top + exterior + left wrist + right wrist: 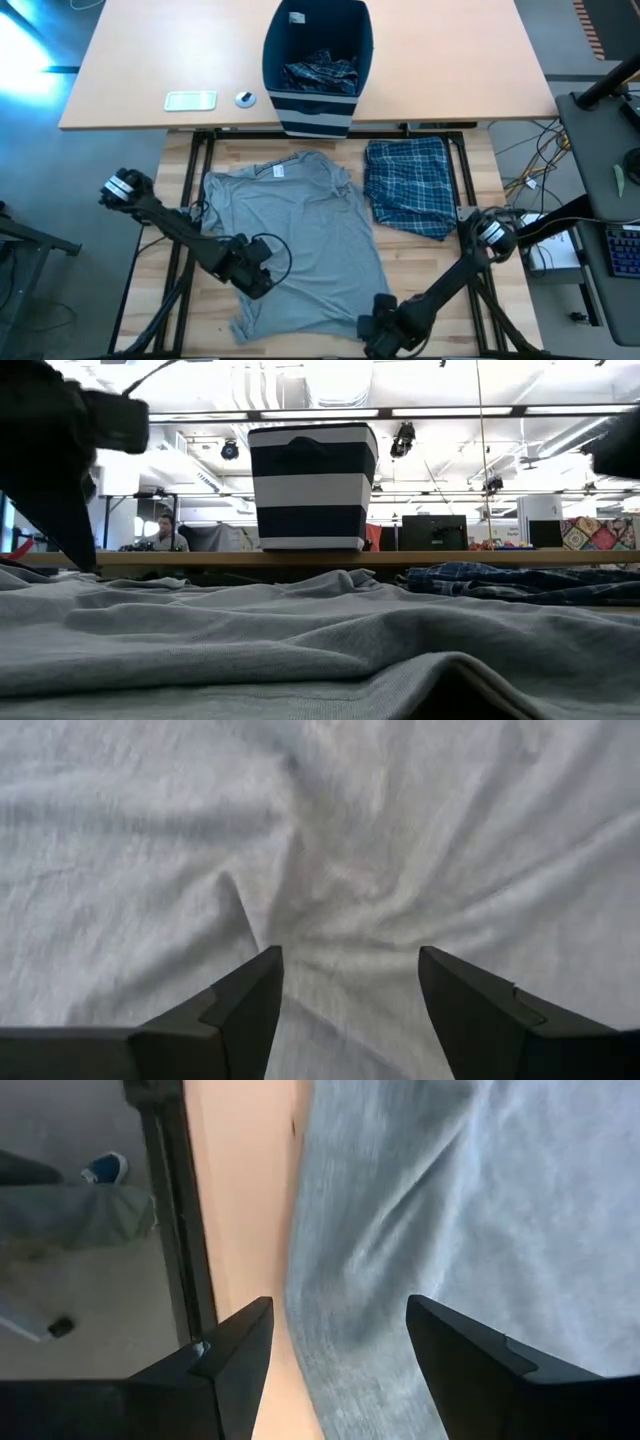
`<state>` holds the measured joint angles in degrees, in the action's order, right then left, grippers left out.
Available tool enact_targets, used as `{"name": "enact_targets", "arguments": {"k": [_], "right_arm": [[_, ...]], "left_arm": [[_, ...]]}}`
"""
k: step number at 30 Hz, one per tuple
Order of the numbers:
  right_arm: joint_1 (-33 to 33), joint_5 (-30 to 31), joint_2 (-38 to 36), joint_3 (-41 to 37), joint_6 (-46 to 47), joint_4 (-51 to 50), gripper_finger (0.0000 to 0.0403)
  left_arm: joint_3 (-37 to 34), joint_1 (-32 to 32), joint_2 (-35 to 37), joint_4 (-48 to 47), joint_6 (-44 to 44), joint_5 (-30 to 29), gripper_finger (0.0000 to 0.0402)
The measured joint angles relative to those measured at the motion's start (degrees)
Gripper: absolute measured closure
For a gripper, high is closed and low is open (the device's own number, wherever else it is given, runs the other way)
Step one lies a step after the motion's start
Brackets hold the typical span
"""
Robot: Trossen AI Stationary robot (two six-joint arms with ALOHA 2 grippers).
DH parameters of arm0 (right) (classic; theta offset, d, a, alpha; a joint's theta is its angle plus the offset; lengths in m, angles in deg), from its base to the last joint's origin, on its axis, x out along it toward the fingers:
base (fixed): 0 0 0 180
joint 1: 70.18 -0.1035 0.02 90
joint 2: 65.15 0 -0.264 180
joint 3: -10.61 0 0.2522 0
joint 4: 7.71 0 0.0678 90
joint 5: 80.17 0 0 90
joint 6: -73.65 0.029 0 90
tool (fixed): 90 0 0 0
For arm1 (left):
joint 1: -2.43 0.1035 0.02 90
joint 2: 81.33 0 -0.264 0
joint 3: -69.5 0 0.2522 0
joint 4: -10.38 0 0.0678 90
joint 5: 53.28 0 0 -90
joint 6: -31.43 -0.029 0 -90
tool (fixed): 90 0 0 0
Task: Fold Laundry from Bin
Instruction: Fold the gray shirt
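Observation:
A grey T-shirt (295, 235) lies spread flat on the near wooden table, collar toward the far side. My left gripper (258, 280) stands open over the shirt's near-left part; its fingers frame a bunch of wrinkles (350, 965). My right gripper (378, 325) stands open over the shirt's near-right edge (340, 1315), where cloth meets bare wood. Whether either one touches the cloth I cannot tell. The navy striped bin (318, 60) stands on the far table with plaid laundry (320, 72) inside.
A folded blue plaid garment (410, 185) lies on the table to the right of the T-shirt. On the far table, left of the bin, sit a pale flat rectangle (190, 100) and a small round object (245, 98). The table's near edge (240, 1200) is close to my right gripper.

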<state>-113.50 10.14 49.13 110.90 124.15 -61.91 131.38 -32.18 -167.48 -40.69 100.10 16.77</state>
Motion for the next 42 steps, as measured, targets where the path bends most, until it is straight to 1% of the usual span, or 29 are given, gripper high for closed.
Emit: {"name": "enact_targets", "arguments": {"k": [3,5,6,9,12,14,16,18,20,22,24,26,30,32,34,36,37,39,42], "right_arm": [[-1.21,-3.88,2.31,-0.16,0.54,0.57,0.0177],[-2.1,-8.22,2.22,0.09,1.42,-0.14,0.0177],[-2.57,-9.19,2.11,0.38,2.08,-0.94,0.0177],[-3.14,-9.73,0.77,1.61,2.49,-3.82,0.0177],[-2.23,-6.58,-2.61,3.79,2.31,-3.69,0.0177],[-1.42,-3.33,-4.43,4.78,1.18,-3.43,0.0177],[-0.63,0.4,-5.45,5.04,0.21,-3.78,0.0177],[0.07,3.55,-5.99,5.06,-0.72,-3.88,0.0177],[0.81,5.18,-6.49,5.19,-2.14,-3.8,0.0177],[1.47,5.34,-6.65,5.26,-3.54,-3.64,0.0177],[1.81,5.31,-6.33,5.24,-4.11,-3.73,0.0177],[2.09,5.3,-6.05,5.24,-4.63,-3.79,0.0177],[2.09,4.11,-6.08,5.24,-3.68,-3.75,0.0177],[2.02,2.94,-6.05,5.24,-2.73,-3.84,0.0177],[1.69,2.63,-6.05,5.24,-1.62,-3.81,0.0177],[1.46,2.58,-6.05,5.24,-0.77,-3.81,0.0177],[1.35,2.58,-6.05,5.24,-0.44,-3.84,0.0177],[1.15,2.62,-6.05,5.24,0.53,-3.81,0.0177],[0.93,2.72,-6.05,5.24,1.76,-3.83,0.0177]], "left_arm": [[0.0,-0.03,0.69,0.17,-0.09,-0.8,0.0184],[-0.03,0.02,0.37,0.22,-0.25,-1.59,0.0184],[-0.01,-0.11,0.39,0.28,-0.26,-1.58,0.0184],[2.82,-2.71,1.08,1.28,-0.61,-0.62,0.0184],[7.37,-8.17,1.33,3.43,1.59,-0.33,0.0184],[9.72,-12.12,0.63,3.77,8.15,0.52,0.0184],[10.92,-15.38,-0.66,2.61,19.1,2.99,0.0184],[11.31,-19.15,-2.31,0.46,28.0,3.49,0.0184],[11.73,-21.71,-4.39,-0.29,33.21,2.99,0.0184],[12.18,-23.22,-6.97,-0.45,34.93,3.71,0.0183],[13.48,-23.85,-10.27,-1.08,30.44,3.88,0.018],[15.83,-24.0,-13.36,-3.2,22.78,2.62,0.0178],[23.32,-23.55,-18.38,-8.61,4.5,-0.06,0.0173],[27.06,-23.28,-20.01,-10.02,-4.79,0.27,0.0172],[28.86,-23.05,-20.86,-10.34,-12.76,4.51,0.0172],[29.01,-22.97,-21.28,-12.36,-17.87,9.64,0.0172],[28.82,-22.99,-21.31,-13.77,-19.63,11.03,0.0172],[28.0,-22.98,-20.89,-14.59,-23.0,13.1,0.0172],[26.85,-22.93,-20.41,-14.39,-28.16,13.6,0.0172]]}}
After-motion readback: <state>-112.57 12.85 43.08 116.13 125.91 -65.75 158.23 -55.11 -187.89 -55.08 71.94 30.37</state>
